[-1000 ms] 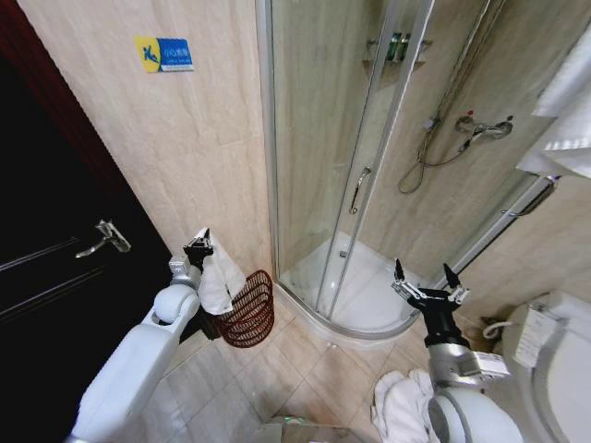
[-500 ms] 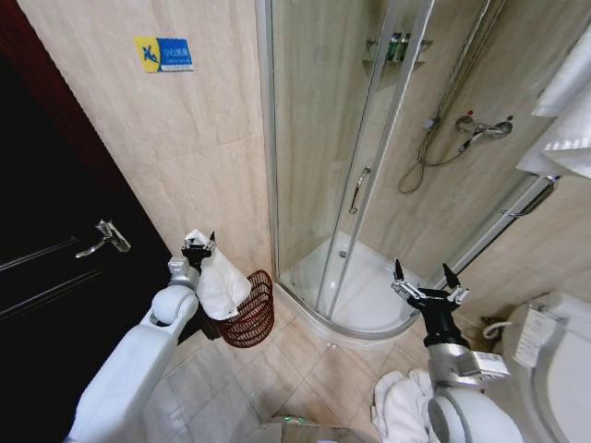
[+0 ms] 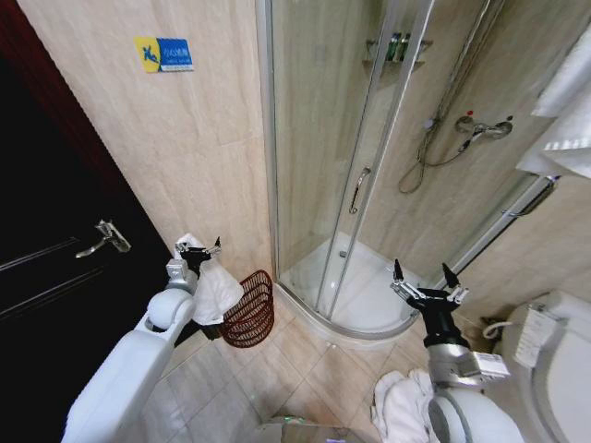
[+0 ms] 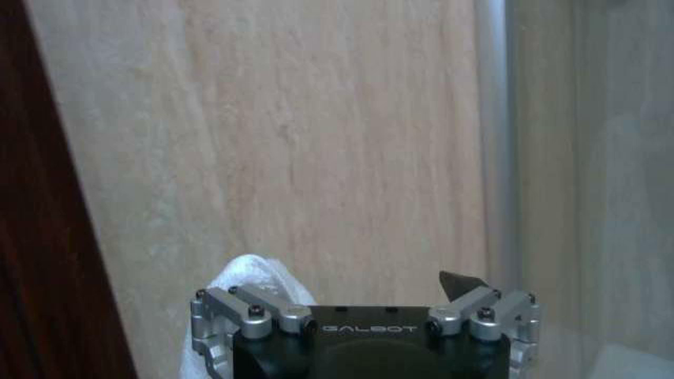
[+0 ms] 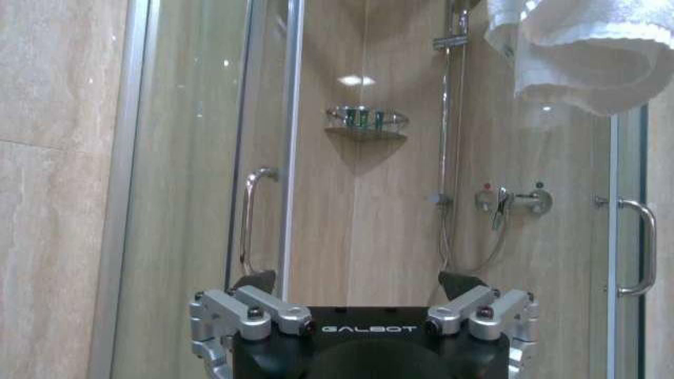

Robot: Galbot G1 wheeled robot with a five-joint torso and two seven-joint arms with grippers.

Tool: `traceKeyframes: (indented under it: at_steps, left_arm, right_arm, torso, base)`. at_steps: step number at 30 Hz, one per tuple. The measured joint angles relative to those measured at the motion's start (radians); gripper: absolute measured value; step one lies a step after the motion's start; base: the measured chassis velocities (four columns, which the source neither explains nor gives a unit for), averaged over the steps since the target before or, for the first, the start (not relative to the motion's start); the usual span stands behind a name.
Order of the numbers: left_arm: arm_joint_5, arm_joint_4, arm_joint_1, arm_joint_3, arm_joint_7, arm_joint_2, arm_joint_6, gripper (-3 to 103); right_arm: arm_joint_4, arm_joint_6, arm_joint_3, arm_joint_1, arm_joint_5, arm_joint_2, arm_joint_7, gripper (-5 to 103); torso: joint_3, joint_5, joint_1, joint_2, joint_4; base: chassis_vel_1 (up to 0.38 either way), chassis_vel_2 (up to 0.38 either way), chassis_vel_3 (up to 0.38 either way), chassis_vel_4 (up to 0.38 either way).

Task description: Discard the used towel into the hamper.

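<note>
The left gripper (image 3: 198, 249) is raised in front of the beige tiled wall (image 3: 185, 148), between the dark door (image 3: 46, 277) and the shower enclosure (image 3: 351, 166), with its fingers spread apart. The used towel (image 3: 215, 288) — white and crumpled — is draped against it: one fold bunches up beside the finger on the door side, and the rest hangs down along the wrist. In the left wrist view that fold of towel (image 4: 248, 276) rises just past one finger (image 4: 216, 312), while the opposite finger stands bare. The hamper (image 3: 250, 311), a dark reddish-brown openwork basket, sits on the tiled floor (image 3: 277, 369) at the foot of the wall, just beside the shower's curved base — the hanging towel overlaps its near rim in the head view. The right gripper (image 3: 426, 282) hovers in front of the shower tray, fingers wide and holding nothing, well apart from the hamper.
</note>
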Motion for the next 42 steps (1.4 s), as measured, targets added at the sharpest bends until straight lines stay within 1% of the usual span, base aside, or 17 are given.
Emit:
traceKeyframes:
  at_steps: [2, 3, 7, 8, 9, 10, 13, 14, 16, 17, 22, 23, 26, 27, 30, 37, 42]
  left_arm:
    - [-0.012, -0.025, 0.012, -0.016, 0.041, 0.012, 0.07, 100]
    - [-0.012, -0.025, 0.012, -0.016, 0.041, 0.012, 0.07, 100]
    - [-0.053, -0.063, 0.01, -0.023, 0.051, 0.033, 0.267, 100]
    - [-0.071, -0.065, -0.001, -0.022, 0.052, 0.038, 0.302, 100]
    - [-0.071, -0.065, -0.001, -0.022, 0.052, 0.038, 0.302, 100]
    - [-0.087, -0.063, -0.014, -0.018, 0.052, 0.043, 0.325, 100]
    - [-0.112, -0.035, -0.058, -0.001, 0.053, 0.056, 0.366, 100]
    - [-0.112, -0.035, -0.058, -0.001, 0.053, 0.056, 0.366, 100]
    - [-0.128, -0.02, -0.083, 0.003, 0.075, 0.068, 0.409, 100]
    - [-0.128, -0.02, -0.083, 0.003, 0.075, 0.068, 0.409, 100]
    - [-0.126, 0.026, -0.099, 0.002, 0.12, 0.086, 0.463, 100]
    - [-0.126, 0.026, -0.099, 0.002, 0.12, 0.086, 0.463, 100]
    - [-0.107, 0.059, -0.099, -0.012, 0.156, 0.093, 0.471, 100]
    - [-0.107, 0.059, -0.099, -0.012, 0.156, 0.093, 0.471, 100]
    - [-0.081, 0.09, -0.098, -0.018, 0.192, 0.103, 0.471, 100]
    - [-0.048, 0.132, -0.099, -0.013, 0.198, 0.092, 0.469, 100]
    - [-0.036, 0.143, -0.093, -0.016, 0.178, 0.081, 0.449, 100]
  right_arm:
    - [-0.002, 0.002, 0.001, -0.002, 0.0, 0.001, 0.0, 100]
    - [-0.002, 0.002, 0.001, -0.002, 0.0, 0.001, 0.0, 100]
    - [-0.009, 0.005, -0.001, 0.003, 0.001, 0.004, 0.0, 100]
    - [-0.009, 0.005, -0.002, 0.004, 0.001, 0.007, 0.0, 100]
    - [-0.009, 0.005, -0.002, 0.004, 0.001, 0.007, 0.0, 100]
    - [-0.01, 0.006, -0.004, 0.005, 0.0, 0.009, -0.001, 100]
    - [-0.013, 0.012, -0.003, 0.001, 0.0, 0.012, -0.005, 100]
    - [-0.013, 0.012, -0.003, 0.001, 0.0, 0.012, -0.005, 100]
    - [-0.016, 0.017, -0.002, -0.005, 0.0, 0.013, -0.008, 100]
    - [-0.016, 0.017, -0.002, -0.005, 0.0, 0.013, -0.008, 100]
    - [-0.026, 0.022, -0.002, -0.008, 0.002, 0.019, -0.012, 100]
    - [-0.026, 0.022, -0.002, -0.008, 0.002, 0.019, -0.012, 100]
    - [-0.03, 0.022, -0.005, -0.003, 0.002, 0.021, -0.013, 100]
    - [-0.03, 0.022, -0.005, -0.003, 0.002, 0.021, -0.013, 100]
    - [-0.036, 0.022, -0.007, 0.003, 0.001, 0.021, -0.013, 100]
    - [-0.04, 0.025, -0.006, -0.002, 0.001, 0.024, -0.014, 100]
    - [-0.04, 0.026, -0.005, -0.005, 0.001, 0.023, -0.014, 100]
  torso:
    - [0.0, 0.0001, 0.0, 0.0, 0.0]
    - [0.0, 0.0001, 0.0, 0.0, 0.0]
    - [0.0, 0.0, 0.0, 0.0, 0.0001]
    - [0.0, 0.0, 0.0, 0.0, 0.0001]
    - [0.0, 0.0, 0.0, 0.0, 0.0001]
    - [0.0, 0.0001, 0.0, 0.0, 0.0001]
    - [0.0, 0.0, 0.0, 0.0, -0.0001]
    - [0.0, 0.0, 0.0, 0.0, -0.0001]
    - [0.0, 0.0, 0.0, 0.0, 0.0]
    - [0.0, 0.0, 0.0, 0.0, 0.0]
    - [0.0, 0.0, 0.0, 0.0, 0.0]
    - [0.0, 0.0, 0.0, 0.0, 0.0]
    - [0.0, -0.0001, 0.0, 0.0, 0.0]
    - [0.0, -0.0001, 0.0, 0.0, 0.0]
    - [0.0, 0.0001, 0.0, 0.0, 0.0001]
    - [0.0, 0.0001, 0.0, 0.0, 0.0]
    - [0.0, 0.0001, 0.0, 0.0, 0.0]
  base:
    - [0.0, 0.0, 0.0, 0.0]
    - [0.0, 0.0, 0.0, 0.0]
    - [0.0, 0.0, 0.0, 0.0]
    - [0.0, 0.0, 0.0, 0.0]
    - [0.0, 0.0, 0.0, 0.0]
    - [0.0, 0.0, 0.0, 0.0]
    - [0.0, 0.0, 0.0, 0.0]
    - [0.0, 0.0, 0.0, 0.0]
    - [0.0, 0.0, 0.0, 0.0]
    - [0.0, 0.0, 0.0, 0.0]
    - [0.0, 0.0, 0.0, 0.0]
    - [0.0, 0.0, 0.0, 0.0]
    - [0.0, 0.0, 0.0, 0.0]
    - [0.0, 0.0, 0.0, 0.0]
    - [0.0, 0.0, 0.0, 0.0]
    - [0.0, 0.0, 0.0, 0.0]
    - [0.0, 0.0, 0.0, 0.0]
